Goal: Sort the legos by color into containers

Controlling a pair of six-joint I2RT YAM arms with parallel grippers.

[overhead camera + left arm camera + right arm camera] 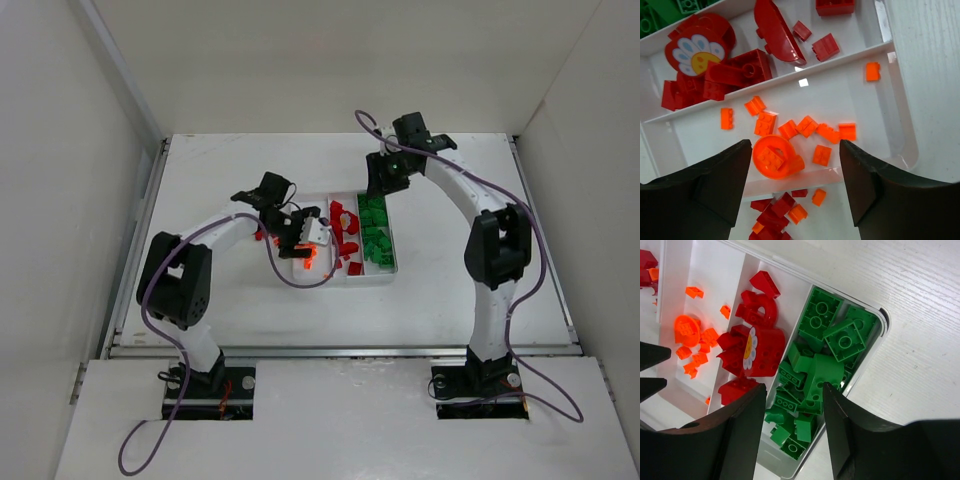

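**Left gripper open over the orange compartment**

The left gripper [795,150] hangs over the orange compartment [850,105] of the white tray [905,125], jaws well apart and empty. An orange round piece [774,159] lies on the floor directly below. The right gripper [794,386] hovers over the green legos [815,365], jaws partly open, holding nothing. Dark red legos [730,75] occupy the middle compartment. A mixed heap of dark red and orange pieces [777,215] lies on the table [930,60] just outside the tray wall. Recommended: lift vertically clear of the wall, then take one heap piece at a time, closing on flat sides. The colors touch, so a double pick is likely.
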